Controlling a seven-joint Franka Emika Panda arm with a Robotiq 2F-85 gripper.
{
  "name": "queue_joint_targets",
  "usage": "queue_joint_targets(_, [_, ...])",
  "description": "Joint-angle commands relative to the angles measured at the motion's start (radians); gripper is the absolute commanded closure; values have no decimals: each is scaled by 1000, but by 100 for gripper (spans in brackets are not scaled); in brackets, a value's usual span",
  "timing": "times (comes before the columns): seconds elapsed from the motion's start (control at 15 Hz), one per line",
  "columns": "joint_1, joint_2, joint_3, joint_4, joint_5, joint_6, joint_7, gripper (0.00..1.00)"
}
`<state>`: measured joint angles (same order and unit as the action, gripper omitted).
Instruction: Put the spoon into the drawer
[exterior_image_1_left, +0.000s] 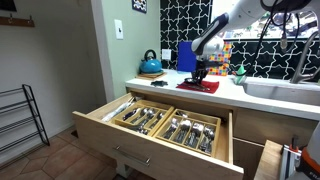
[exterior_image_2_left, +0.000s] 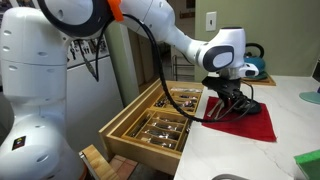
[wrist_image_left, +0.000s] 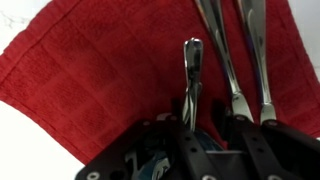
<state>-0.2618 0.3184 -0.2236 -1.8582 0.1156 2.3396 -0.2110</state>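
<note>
Kitchen tabletop (wrist_image_left: 30, 140), white, carries a red cloth (wrist_image_left: 90, 70), and the wrist view looks straight down on it. Nearest, the dark fingers (wrist_image_left: 188, 142) are low over the cloth's near edge. A handle I take for the spoon (wrist_image_left: 192, 70) sticks out from them, its long axis running straight ahead across the cloth. No bowl shows, so that is a guess. Two more handles (wrist_image_left: 228, 55) lie just beside it, nearly parallel. I cannot tell whether the fingers clamp the spoon or only straddle it. Farther off, both exterior views show what the wrist view lacks: the drawer (exterior_image_1_left: 110, 140) (exterior_image_2_left: 138, 148) pulled out below the cloth, its compartments already holding cutlery.
</note>
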Motion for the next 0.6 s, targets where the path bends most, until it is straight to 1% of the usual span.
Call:
queue_joint_targets(0.0, [-14, 16, 13, 12, -12, 7, 22, 61])
queue_joint_targets(0.2, [-12, 18, 11, 13, -19, 6, 29, 65])
queue_joint_targets(0.27, [-11, 16, 11, 12, -21, 6, 31, 69])
queue_joint_targets(0.33, [-10, 16, 11, 11, -23, 7, 33, 70])
queue_joint_targets(0.4, [-8, 13, 10, 11, -27, 6, 37, 76])
queue_joint_targets(0.47, [-8, 13, 10, 12, -29, 5, 38, 77])
queue_joint_targets(0.53, [-7, 12, 9, 13, -31, 4, 41, 89])
